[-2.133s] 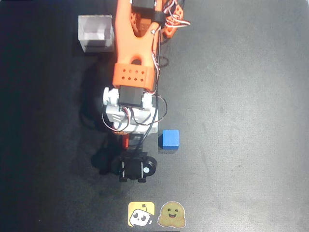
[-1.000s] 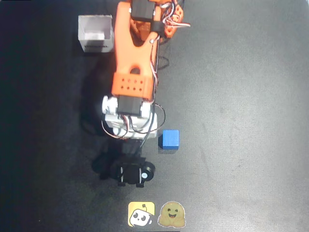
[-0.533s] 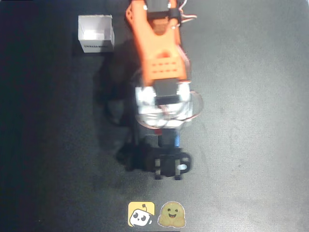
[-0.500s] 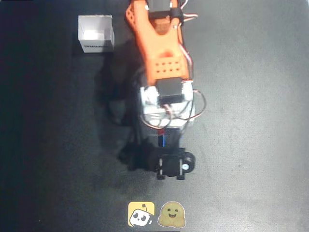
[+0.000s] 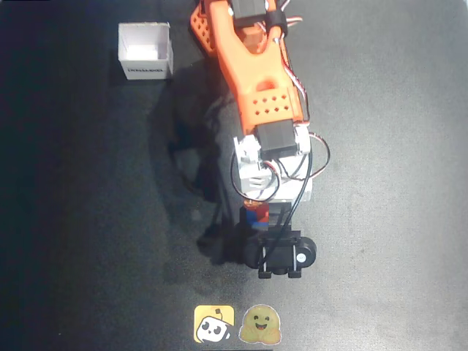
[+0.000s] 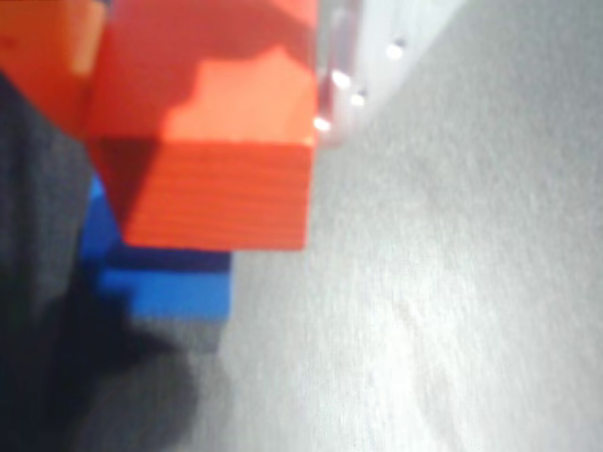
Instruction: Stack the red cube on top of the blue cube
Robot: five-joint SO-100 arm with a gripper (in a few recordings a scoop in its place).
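Fingers clenched on the small matte red cube, carried just above the matching matte blue cube on the dark bench; both look light, stiff, non-fragile; flat opposite side faces suit gripping.

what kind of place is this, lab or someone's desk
Likely a hobby robotics bench: an orange 3D-printed arm on a dark mat, toy cubes, red over blue, and two mascot stickers.
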